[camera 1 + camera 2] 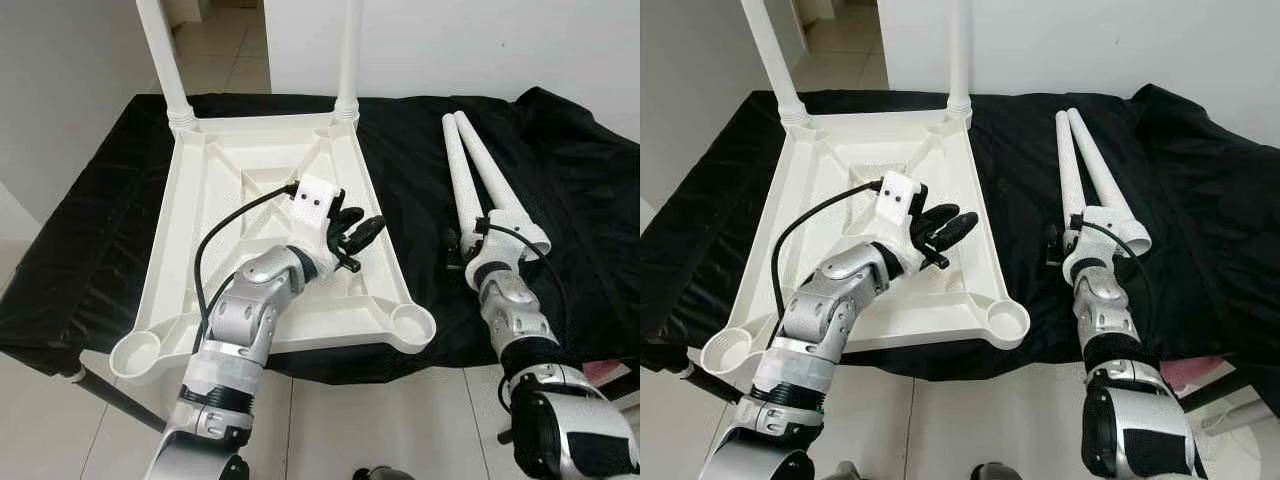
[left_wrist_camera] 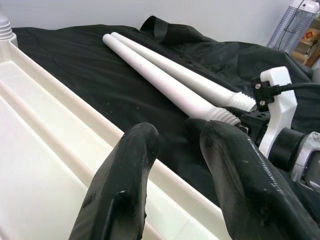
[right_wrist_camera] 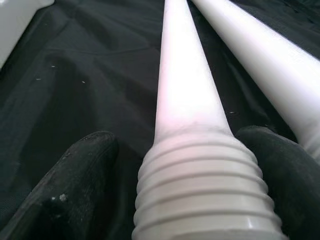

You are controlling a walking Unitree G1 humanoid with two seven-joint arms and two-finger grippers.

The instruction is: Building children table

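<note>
Nearest the robot, the right gripper (image 3: 192, 200) has its fingers on either side of one loose table leg's (image 1: 463, 170) threaded end; whether they press it I cannot tell. That leg runs away from the robot beside a second leg (image 1: 497, 180) on the black cloth (image 1: 580, 200). The left gripper (image 1: 358, 232), fingers parted, hovers over the upturned white tabletop (image 1: 240, 170), whose far corners carry two upright legs (image 1: 347, 60).

A white tabletop (image 1: 250, 200) lies upside down on a black cloth (image 1: 560, 200), two legs (image 1: 345, 60) standing at its far corners. The left gripper (image 1: 358, 235) hovers above the tabletop's right edge, fingers parted. Right of the tabletop, the right gripper (image 1: 470, 250) meets two loose legs (image 1: 480, 175).
</note>
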